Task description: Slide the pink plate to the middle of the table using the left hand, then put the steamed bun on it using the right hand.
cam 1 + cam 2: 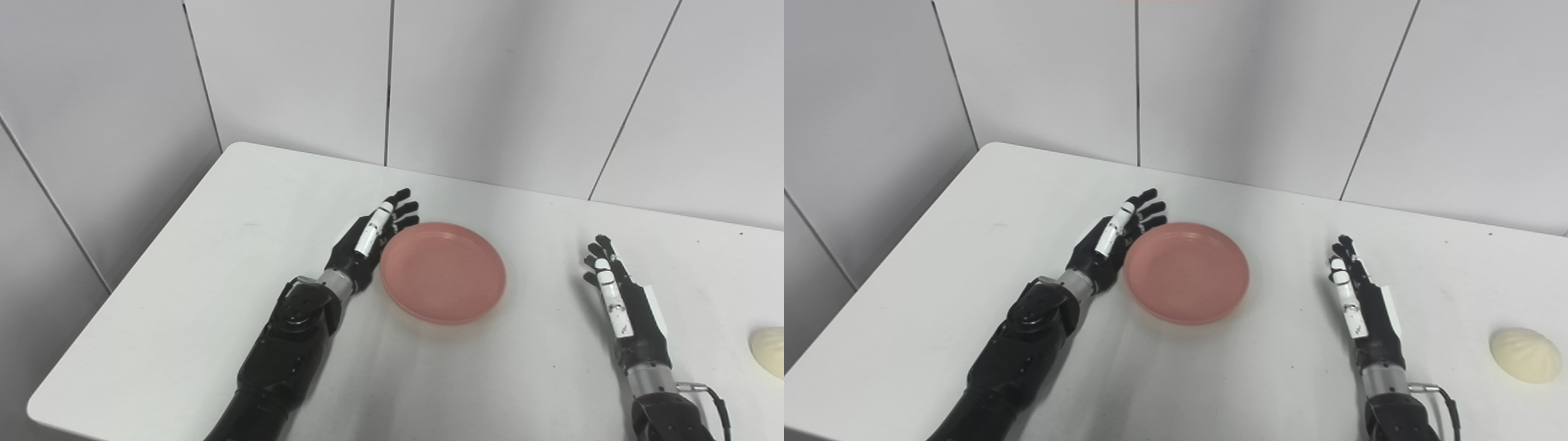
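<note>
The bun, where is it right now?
The bun sits on the table at the far right of the right eye view, apart from the open right hand and well away from the pink plate.

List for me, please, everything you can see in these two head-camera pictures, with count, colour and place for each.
plate: one, pink, empty, near the middle of the table.
steamed bun: one, cream-white, on the table at the far right, apart from the plate and both hands.
table: one, white, filling the lower part of the view.
wall panels: pale grey, behind the table.
left hand: one, black with white patches, open, fingers apart, right beside the plate's left rim; contact cannot be told.
right hand: one, black with white patches, open, between the plate and the bun, holding nothing.
</note>
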Robot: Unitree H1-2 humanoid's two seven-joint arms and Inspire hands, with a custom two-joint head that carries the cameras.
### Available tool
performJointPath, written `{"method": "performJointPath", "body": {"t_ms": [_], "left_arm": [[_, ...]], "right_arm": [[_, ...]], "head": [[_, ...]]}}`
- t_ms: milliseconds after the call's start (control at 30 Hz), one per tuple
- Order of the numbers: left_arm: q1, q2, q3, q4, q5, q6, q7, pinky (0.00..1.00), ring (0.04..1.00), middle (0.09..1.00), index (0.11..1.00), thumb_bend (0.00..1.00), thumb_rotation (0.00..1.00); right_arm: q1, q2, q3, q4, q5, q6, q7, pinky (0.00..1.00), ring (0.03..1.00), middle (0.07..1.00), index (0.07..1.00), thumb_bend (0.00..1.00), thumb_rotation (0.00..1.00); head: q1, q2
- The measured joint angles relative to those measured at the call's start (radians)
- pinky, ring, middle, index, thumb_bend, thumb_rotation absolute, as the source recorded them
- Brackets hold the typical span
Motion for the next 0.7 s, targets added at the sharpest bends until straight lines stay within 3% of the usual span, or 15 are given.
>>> {"method": "performJointPath", "body": {"t_ms": [267, 700], "left_arm": [[0.019, -0.066, -0.042, -0.01, -0.003, 0.004, -0.093, 0.88, 0.887, 0.9, 0.892, 0.39, 1.0], [0.045, -0.061, -0.035, -0.036, -0.024, 0.018, -0.146, 0.88, 0.884, 0.894, 0.892, 0.41, 1.0]], "right_arm": [[0.002, 0.019, 0.013, -0.008, -0.025, 0.01, -0.012, 0.87, 0.905, 0.921, 0.941, 0.2, 1.0], [-0.001, 0.022, 0.018, -0.001, -0.049, 0.008, -0.04, 0.84, 0.889, 0.906, 0.928, 0.2, 1.0]], "head": [[-0.054, 0.0], [-0.088, 0.006]]}}
